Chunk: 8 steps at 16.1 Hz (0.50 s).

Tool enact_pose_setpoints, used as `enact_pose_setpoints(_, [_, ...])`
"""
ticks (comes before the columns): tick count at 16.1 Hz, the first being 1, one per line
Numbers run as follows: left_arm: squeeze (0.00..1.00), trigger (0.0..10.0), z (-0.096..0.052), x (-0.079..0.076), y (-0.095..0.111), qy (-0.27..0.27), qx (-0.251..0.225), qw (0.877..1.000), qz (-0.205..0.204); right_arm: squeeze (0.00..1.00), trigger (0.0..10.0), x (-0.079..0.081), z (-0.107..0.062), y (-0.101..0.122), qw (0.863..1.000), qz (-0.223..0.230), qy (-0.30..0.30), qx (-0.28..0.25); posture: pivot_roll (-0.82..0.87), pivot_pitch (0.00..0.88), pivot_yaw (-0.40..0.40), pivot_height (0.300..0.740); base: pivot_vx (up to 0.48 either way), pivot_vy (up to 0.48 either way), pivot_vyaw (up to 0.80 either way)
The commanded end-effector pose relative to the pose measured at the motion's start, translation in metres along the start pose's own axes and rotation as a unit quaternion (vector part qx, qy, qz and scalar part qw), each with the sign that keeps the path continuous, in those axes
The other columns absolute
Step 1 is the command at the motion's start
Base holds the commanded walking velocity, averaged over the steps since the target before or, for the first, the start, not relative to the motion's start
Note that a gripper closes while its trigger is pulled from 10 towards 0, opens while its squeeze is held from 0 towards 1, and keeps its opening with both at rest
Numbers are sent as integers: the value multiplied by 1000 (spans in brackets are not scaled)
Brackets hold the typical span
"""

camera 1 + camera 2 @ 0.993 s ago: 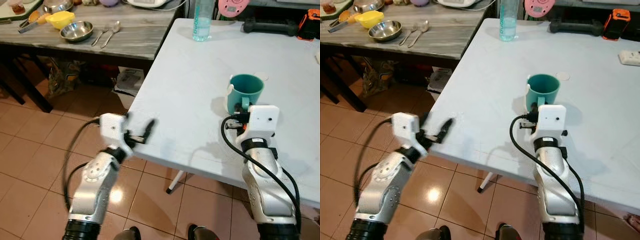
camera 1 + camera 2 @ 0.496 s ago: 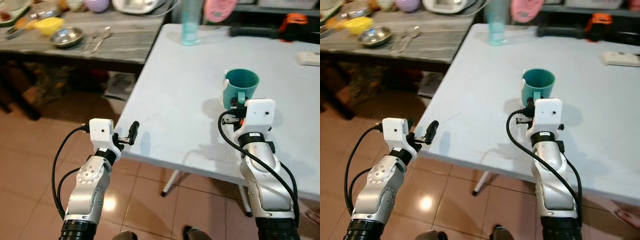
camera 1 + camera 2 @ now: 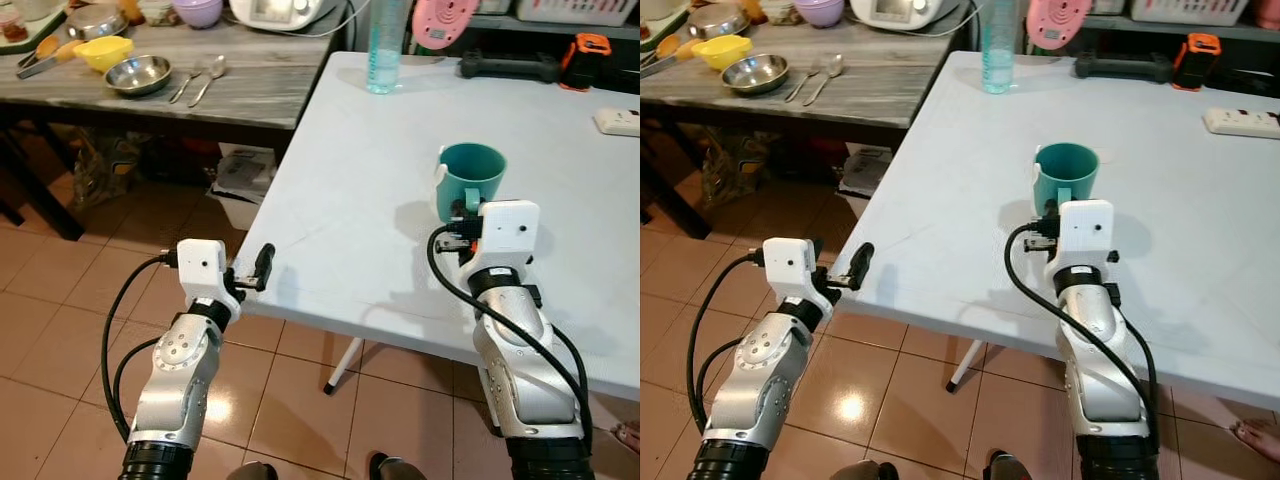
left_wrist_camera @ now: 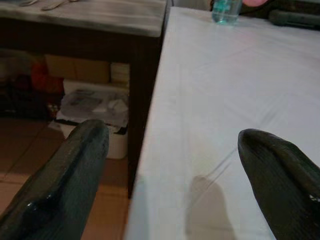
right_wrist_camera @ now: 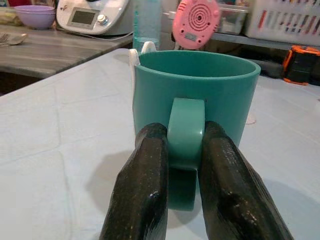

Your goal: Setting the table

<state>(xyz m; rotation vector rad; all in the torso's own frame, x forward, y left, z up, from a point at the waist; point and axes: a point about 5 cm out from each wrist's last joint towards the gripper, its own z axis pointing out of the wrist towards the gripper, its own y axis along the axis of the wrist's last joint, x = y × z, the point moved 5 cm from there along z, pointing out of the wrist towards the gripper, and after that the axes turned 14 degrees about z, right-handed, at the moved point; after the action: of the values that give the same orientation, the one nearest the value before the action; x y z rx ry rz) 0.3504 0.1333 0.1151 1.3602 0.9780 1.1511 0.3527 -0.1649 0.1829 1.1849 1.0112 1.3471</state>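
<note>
Right tool [image 5: 182, 150] pinches upright teal mug's [image 5: 200, 95] handle, facing the robot.

Bright even light, soft shadows, sharp focus

Teal mug [image 5: 196, 95] held upright just above the white desk [image 3: 340, 170], open end up, inside looked empty. Its handle faced the robot, pinched between the right claw's [image 5: 183, 165] two black fingers. White piece sat against its rim, left side.
</note>
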Motion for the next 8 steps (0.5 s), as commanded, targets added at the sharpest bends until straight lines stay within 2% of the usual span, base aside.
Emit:
enact_pose_setpoints(1, [0, 10000, 0, 6, 0, 4, -1, 1000, 8, 0, 10000, 3, -1, 8, 1000, 2, 0, -15, 8, 128, 67, 740, 0, 416, 0])
enact_pose_setpoints(8, [0, 10000, 4, 2, 2, -8, -3, 1000, 15, 0, 10000, 5, -2, 7, 1000, 6, -5, -18, 15, 128, 88, 740, 0, 447, 0])
